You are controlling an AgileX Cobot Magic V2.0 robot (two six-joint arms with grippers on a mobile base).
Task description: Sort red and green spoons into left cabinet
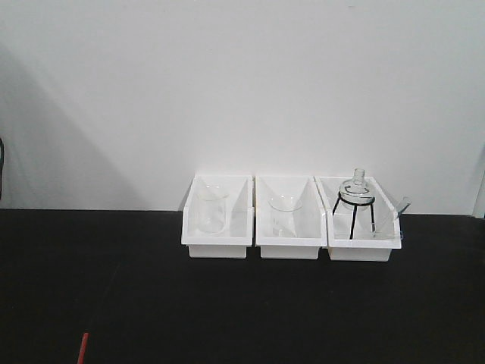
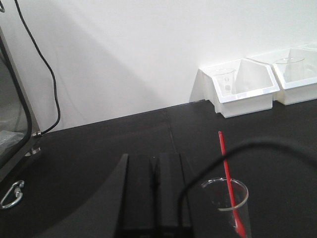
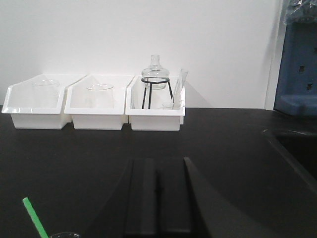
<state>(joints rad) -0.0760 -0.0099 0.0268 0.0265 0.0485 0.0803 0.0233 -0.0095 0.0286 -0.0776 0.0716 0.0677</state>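
Left wrist view: the red spoon (image 2: 227, 168) stands bowl-down in a glass beaker (image 2: 216, 197), lower right, on the black tabletop (image 2: 99, 144). The left tool (image 2: 155, 163) has its fingers together, empty. Right wrist view: the green spoon (image 3: 33, 218) is at lower left. The right tool (image 3: 157, 166) is likewise pressed together, holding nothing.

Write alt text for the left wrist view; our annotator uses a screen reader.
A red spoon stands in a small glass beaker on a black table, just right of the shut left gripper. White bins holding glassware sit against the white wall behind.
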